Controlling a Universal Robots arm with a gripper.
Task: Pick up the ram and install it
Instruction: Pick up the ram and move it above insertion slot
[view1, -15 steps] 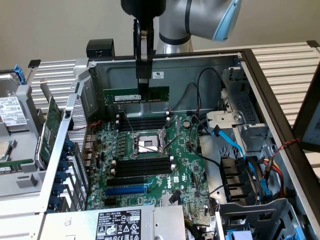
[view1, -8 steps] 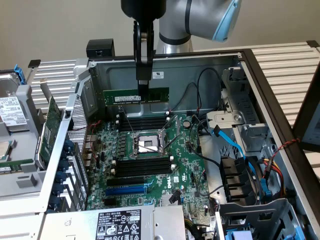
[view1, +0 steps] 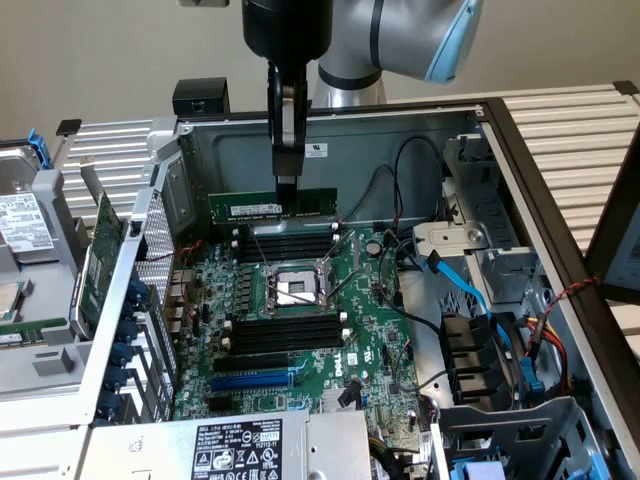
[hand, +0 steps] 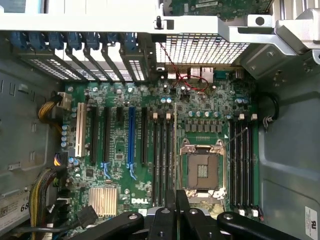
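In the exterior view's left part, a bigger green card (view1: 100, 255) stands on edge outside the case wall; we do not count it as the ram. Going right, the ram (view1: 250, 207) hangs inside the open case (view1: 400, 135), its long side level and its flat face with the white label turned to the camera. It is clear of the board, just above the upper group of black memory slots (view1: 285, 243), and it runs parallel to them.

The pincer (view1: 286, 185) comes straight down from above and is closed narrow on the ram's top edge, near the middle of its length and a little to the right of the label. The stick reaches out about equally on both sides of the fingers, so we judge it balanced.

We judge the ram to be light, thin and stiff, but fragile. The chips and the contact edge below should not be pressed or scraped. The top edge at the middle is the right place to hold it.

Further right and lower lies the open CPU socket (view1: 297, 290). In the wrist view we see the ram edge-on (hand: 175, 155), as a thin line over the slots beside that socket.
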